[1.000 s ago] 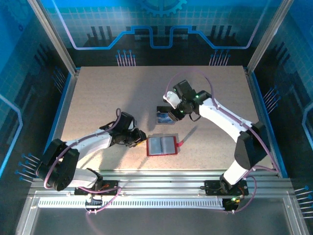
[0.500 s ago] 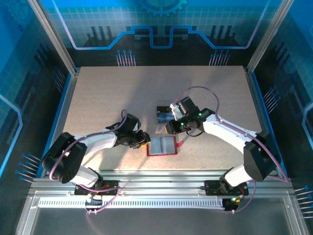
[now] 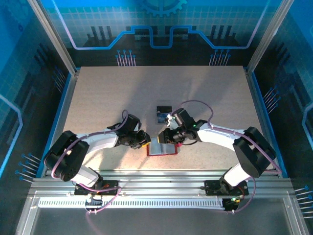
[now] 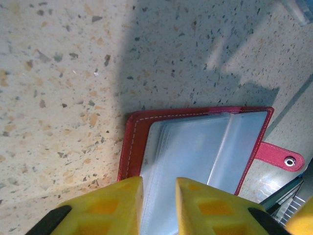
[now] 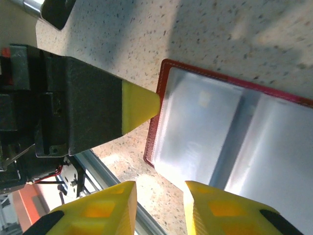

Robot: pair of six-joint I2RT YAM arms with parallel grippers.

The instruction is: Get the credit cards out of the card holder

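Top external view: both arms are folded down low and meeting in the middle of the speckled tabletop, right over the red card holder. It's lying open and flat near the front edge, grey pockets up. The left arm stretches out almost flat from its base, forearm running rightward, and the left pincer has its tip right at the holder's left edge. The right arm has its elbow out to the right and reaches back leftward, so the right pincer hangs over the holder's far side, pointing down. On the wrist cams both pincers look barely parted, just a narrow gap with nothing between the yellow fingers. The little red tab with its snap sticks out from the holder's right side. A small pile of credit cards, blue and dark, sits in a clear plastic box just beyond the holder.
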